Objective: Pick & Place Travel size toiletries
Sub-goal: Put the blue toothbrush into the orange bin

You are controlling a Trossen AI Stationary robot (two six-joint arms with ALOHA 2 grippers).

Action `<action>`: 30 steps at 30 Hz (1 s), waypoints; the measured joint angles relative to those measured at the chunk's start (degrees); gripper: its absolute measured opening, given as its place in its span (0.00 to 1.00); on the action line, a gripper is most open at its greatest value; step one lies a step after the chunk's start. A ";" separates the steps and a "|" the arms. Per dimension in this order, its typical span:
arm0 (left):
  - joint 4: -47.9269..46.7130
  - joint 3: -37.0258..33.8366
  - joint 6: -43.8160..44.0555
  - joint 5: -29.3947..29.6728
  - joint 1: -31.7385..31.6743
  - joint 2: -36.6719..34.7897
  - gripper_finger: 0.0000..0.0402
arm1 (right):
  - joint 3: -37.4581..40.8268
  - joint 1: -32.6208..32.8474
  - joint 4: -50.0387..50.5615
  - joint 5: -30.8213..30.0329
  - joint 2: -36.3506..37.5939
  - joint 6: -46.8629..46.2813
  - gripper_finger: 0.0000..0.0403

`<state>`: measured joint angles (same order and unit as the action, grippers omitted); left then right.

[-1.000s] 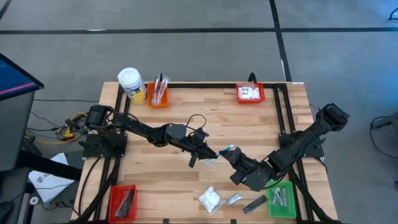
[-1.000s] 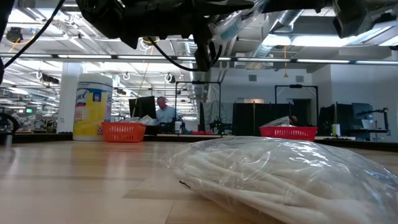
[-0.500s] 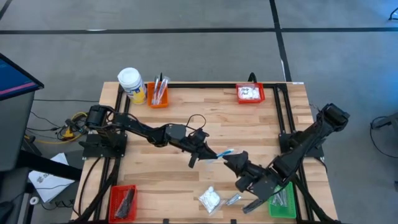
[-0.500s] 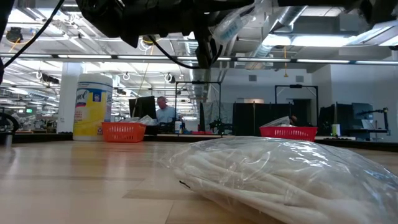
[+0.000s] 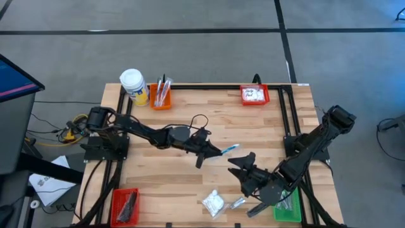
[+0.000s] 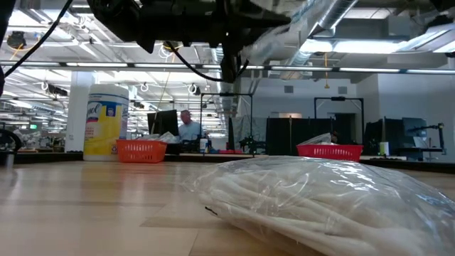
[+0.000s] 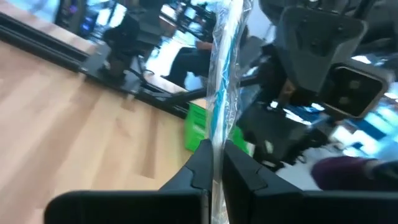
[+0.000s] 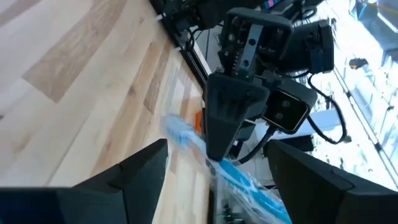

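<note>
The bench is a light wooden top in a dark frame, with both arms reaching over its middle. At its far left corner stands a white-capped yellow jar; the low view shows writing on its label, too small to read. Just beside the jar is an orange bin with slim items upright in it. A red bin with white packets sits at the far right, a second red bin with dark contents at the near left corner, and a green bin at the near right, partly covered by the right arm.

The left pincer hangs above the bench centre, its fingers pressed together on a wrapped white-blue toothbrush (the left wrist view shows the clear wrapper standing up out of the closed fingers). The free end of the toothbrush points toward the right arm.

The right pincer is near that end, not touching it, with fingers spread wide; its wrist view shows the toothbrush beyond the gap, apart from both fingers.

On the near bench lie a white puffy packet, a small silvery sachet just beside it, and a dark grey flat bar next to the green bin.
</note>
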<state>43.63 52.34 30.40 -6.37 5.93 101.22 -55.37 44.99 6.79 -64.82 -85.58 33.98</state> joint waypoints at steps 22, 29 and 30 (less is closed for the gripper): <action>-23.11 -16.89 -4.23 48.07 2.20 -26.41 0.01 | 0.45 -13.02 4.36 30.79 10.10 -19.86 0.67; -23.42 -20.79 -3.85 58.06 -2.54 -29.58 0.01 | 0.46 -22.34 -2.09 36.59 15.83 -20.71 0.67; -23.33 -20.79 -4.44 58.69 -4.01 -29.59 0.01 | 0.46 -23.90 -3.65 39.17 16.90 -20.71 0.67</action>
<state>20.30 31.55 25.96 52.31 1.93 71.63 -54.92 21.10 3.14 -25.65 -68.69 13.27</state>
